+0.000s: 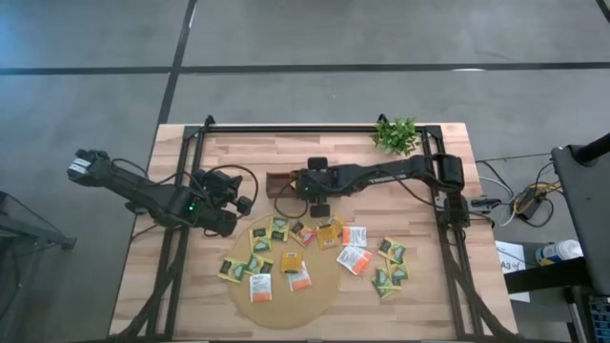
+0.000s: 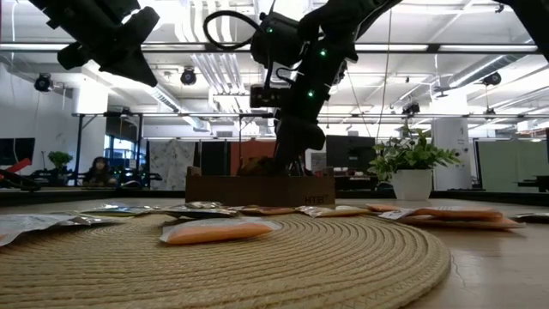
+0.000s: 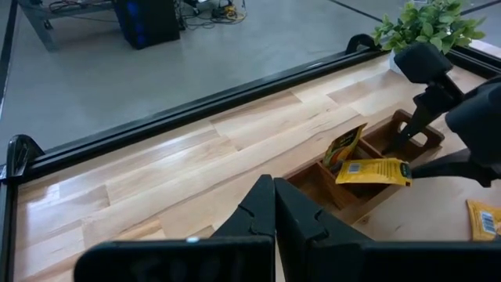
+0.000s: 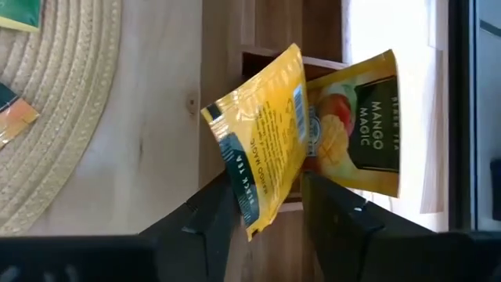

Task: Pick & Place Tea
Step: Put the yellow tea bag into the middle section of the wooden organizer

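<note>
A yellow sachet hangs tilted over the tray, its lower edge between the right gripper's fingers, which stand slightly parted beside it. Just behind it a second yellow sachet, marked with a mango picture and dark label, stands upright on edge inside a tray compartment. The other sachets, yellow, green and white with orange, lie flat on the table on the side of the tray away from the plant, some on the mat and some just past its edge.
</note>
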